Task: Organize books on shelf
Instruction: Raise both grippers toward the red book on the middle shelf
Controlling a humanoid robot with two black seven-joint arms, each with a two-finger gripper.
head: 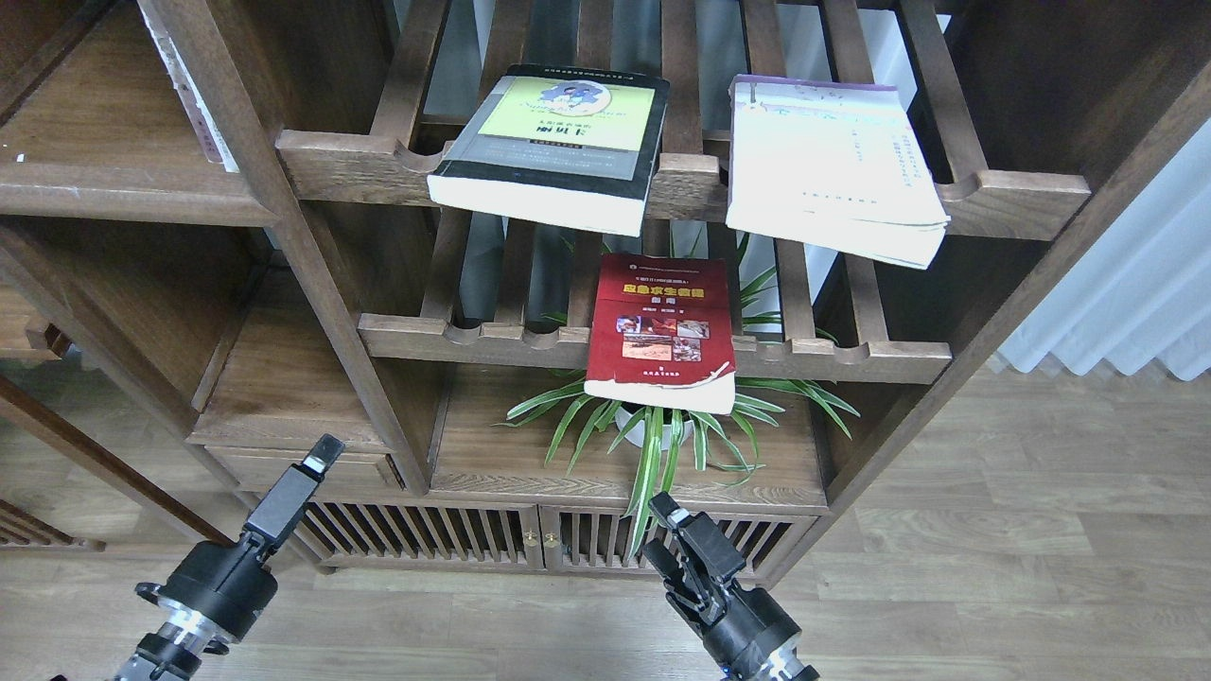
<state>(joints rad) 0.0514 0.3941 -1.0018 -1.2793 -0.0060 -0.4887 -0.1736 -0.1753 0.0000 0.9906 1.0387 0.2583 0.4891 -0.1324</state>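
Note:
The thick black-and-lime-green book point(553, 142) and the pale white book point(833, 165) lie flat on the upper slatted rack, overhanging its front rail. The red book point(662, 326) with the yellow title lies on the lower slatted rack, also overhanging. The solid dark-brown plank shelf point(114, 194) is at the upper left. My left gripper point(317, 459) is low at the left, in front of the small drawer, empty. My right gripper point(674, 530) is low in the middle, below the red book and in front of the cabinet doors, empty. Both are dark, and the left one's fingers cannot be told apart.
A spider plant in a white pot point(653, 426) stands on the board under the red book. A thin book point(194, 95) leans against the upright post on the plank shelf. Below are a drawer point(303, 468) and slatted cabinet doors point(530, 539). A white curtain point(1126, 284) hangs at the right.

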